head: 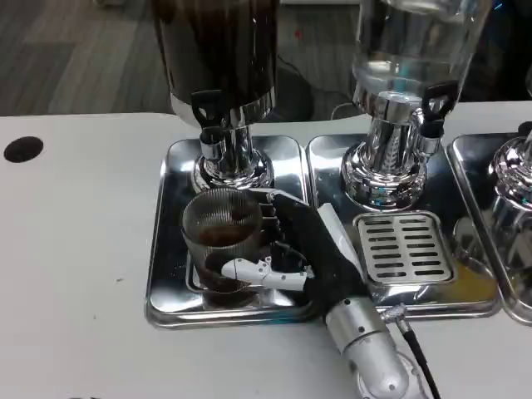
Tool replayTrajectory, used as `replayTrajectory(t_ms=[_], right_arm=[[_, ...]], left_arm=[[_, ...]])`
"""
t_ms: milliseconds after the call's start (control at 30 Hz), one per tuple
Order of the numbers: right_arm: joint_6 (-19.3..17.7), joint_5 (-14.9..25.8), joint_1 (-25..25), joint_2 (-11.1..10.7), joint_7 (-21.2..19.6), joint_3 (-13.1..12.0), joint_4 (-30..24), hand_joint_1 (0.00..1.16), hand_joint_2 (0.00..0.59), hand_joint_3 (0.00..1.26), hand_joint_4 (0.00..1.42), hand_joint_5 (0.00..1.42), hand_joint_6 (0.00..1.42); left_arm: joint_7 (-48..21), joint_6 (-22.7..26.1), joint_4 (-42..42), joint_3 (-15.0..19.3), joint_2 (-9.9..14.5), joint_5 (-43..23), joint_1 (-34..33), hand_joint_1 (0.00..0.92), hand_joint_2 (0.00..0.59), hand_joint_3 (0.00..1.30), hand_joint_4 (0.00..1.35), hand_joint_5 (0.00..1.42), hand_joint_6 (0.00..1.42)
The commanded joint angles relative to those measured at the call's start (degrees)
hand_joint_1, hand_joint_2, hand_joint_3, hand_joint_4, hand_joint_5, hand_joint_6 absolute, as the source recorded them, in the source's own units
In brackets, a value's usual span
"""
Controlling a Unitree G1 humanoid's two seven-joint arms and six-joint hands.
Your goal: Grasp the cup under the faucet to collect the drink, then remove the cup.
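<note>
A clear ribbed cup stands on the left steel drip tray, just in front of the dark dispenser's faucet. Dark drink fills its lower part. My right hand wraps the cup from its right side, with the thumb across the cup's front and the fingers behind it. The silver right forearm reaches in from the bottom right. No stream shows under the faucet's spout.
A clear-tank dispenser stands to the right on its own tray with a slotted grate. A third dispenser sits at the right edge. A black hole marks the white table at far left.
</note>
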Motion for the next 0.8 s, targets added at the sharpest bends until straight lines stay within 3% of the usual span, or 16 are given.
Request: replayTrajectory(t_ms=[33,467,800], right_arm=[[-0.3,1.5,1.1,1.4,1.0,-0.6,-3.5,0.81,0.076,0.42,0.45,0.43,0.43],[1.2,2.9,5.6,-1.3,5.5,-2.3,-13.3,0.81,0.073,0.42,0.45,0.44,0.43],[2.1,3.0,12.8,-5.7,9.7,-3.2,-24.6,0.81,0.073,0.43,0.45,0.45,0.43]], left_arm=[[-0.9,1.2,-0.4,-0.9,0.4,0.9,-0.4,0.000,0.096,0.34,0.25,0.40,0.76],[-1.4,3.7,-1.6,-3.6,0.4,2.3,-1.9,0.000,0.097,0.34,0.24,0.40,0.76],[-1.9,6.4,-1.7,-6.8,1.0,3.7,-4.6,0.000,0.097,0.34,0.24,0.40,0.76]])
